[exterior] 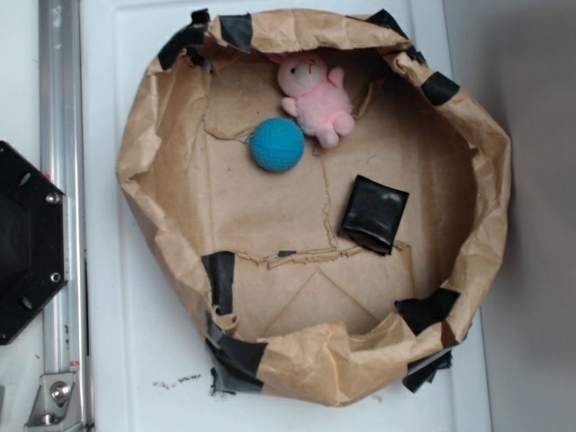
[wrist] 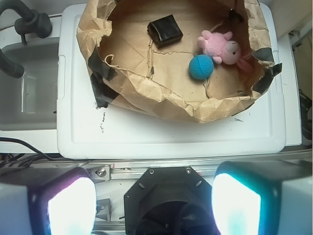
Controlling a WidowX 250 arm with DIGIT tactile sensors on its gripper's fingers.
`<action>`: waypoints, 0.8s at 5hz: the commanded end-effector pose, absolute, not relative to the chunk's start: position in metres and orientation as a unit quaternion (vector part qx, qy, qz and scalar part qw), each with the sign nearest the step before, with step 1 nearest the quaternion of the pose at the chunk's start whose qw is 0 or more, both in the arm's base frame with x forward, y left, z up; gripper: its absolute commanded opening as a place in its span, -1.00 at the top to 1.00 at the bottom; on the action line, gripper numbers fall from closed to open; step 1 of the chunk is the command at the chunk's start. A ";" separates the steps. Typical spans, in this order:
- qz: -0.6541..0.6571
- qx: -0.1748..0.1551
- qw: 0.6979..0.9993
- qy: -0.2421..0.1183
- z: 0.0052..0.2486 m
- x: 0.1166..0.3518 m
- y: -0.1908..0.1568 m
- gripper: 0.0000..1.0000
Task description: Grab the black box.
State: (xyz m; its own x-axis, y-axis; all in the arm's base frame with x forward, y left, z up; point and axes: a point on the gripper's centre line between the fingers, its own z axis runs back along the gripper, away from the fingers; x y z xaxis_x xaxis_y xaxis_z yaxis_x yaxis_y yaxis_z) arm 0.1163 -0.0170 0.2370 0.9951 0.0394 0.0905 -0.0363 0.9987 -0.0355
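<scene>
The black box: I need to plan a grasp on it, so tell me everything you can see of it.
The small, flat, squarish black box is wrapped in shiny, wrinkled black plastic or tape that catches the light. It lies flat and slightly rotated on the floor of the crumpled brown paper enclosure, apart from the blue ball and the pink plush bunny. Nothing but the paper under it touches it. In the wrist view it sits far from the jaws.
</scene>
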 end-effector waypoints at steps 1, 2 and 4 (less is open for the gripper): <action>0.019 -0.017 0.999 -0.046 0.237 0.116 -0.017 -1.00; 0.117 0.007 0.993 -0.002 0.221 0.166 -0.032 -1.00; 0.271 -0.032 0.962 0.017 0.180 0.246 -0.039 -1.00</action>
